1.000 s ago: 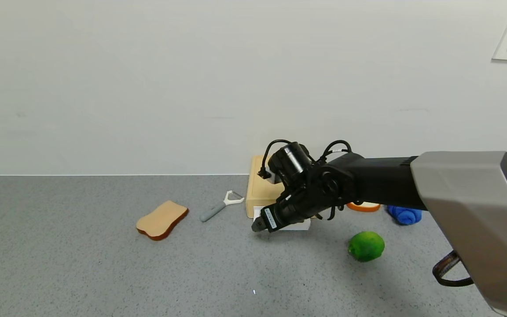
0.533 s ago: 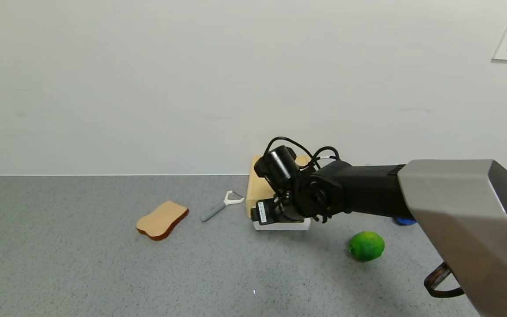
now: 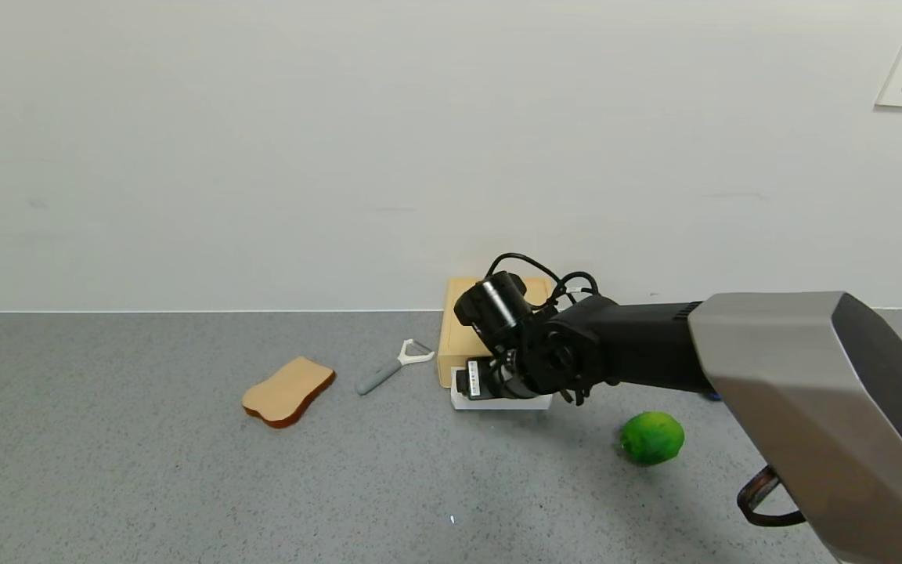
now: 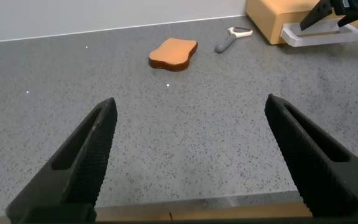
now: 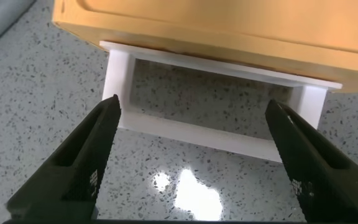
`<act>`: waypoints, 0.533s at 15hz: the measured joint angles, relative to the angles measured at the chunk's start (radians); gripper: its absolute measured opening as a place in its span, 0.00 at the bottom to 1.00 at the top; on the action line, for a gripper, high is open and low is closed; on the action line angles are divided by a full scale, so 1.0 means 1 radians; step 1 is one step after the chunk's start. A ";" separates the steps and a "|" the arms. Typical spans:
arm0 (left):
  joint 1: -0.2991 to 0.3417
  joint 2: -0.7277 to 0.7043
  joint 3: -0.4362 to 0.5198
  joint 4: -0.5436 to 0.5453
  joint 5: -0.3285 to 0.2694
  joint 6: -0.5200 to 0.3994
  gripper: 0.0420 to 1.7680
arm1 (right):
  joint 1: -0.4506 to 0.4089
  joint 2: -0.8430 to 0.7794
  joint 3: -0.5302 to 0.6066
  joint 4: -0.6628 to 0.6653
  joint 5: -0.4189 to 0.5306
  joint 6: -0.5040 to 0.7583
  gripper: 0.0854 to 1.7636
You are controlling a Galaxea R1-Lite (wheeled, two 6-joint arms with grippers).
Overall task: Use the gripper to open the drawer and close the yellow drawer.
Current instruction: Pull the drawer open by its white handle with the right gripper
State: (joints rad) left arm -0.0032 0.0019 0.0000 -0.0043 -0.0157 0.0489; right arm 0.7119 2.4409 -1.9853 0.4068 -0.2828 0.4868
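The drawer (image 3: pixel 457 338) is a pale yellow box at the back of the table near the wall, with a white loop handle (image 3: pixel 503 403) sticking out of its front. Its tray looks pushed in. My right gripper (image 3: pixel 473 384) hovers just over the handle. In the right wrist view that gripper (image 5: pixel 192 106) is open, its dark fingers spread about as wide as the handle (image 5: pixel 197 134), and nothing is held. The yellow box (image 5: pixel 229 28) lies right behind the handle. My left gripper (image 4: pixel 191 102) is open over bare table near the front edge, far from the drawer (image 4: pixel 271 17).
A tan bread slice (image 3: pixel 288 390) and a grey-handled peeler (image 3: pixel 390 368) lie left of the drawer. A green lime (image 3: pixel 652 439) sits to its front right, beside my right arm. The wall runs just behind the drawer.
My right gripper has swung from pointing left in front of the handle to sitting over it, closer to the drawer. The forearm has dropped lower. The drawer has not moved.
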 joint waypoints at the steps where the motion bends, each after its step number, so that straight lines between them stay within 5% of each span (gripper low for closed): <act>1: 0.000 0.000 0.000 0.000 0.000 0.000 0.97 | -0.001 0.004 0.000 0.000 -0.005 0.002 0.97; 8: 0.000 0.000 0.000 0.000 0.000 0.000 0.97 | -0.017 0.030 -0.002 -0.050 -0.010 0.001 0.97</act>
State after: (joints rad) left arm -0.0032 0.0019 0.0000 -0.0043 -0.0153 0.0485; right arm 0.6951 2.4713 -1.9877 0.3568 -0.2928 0.4883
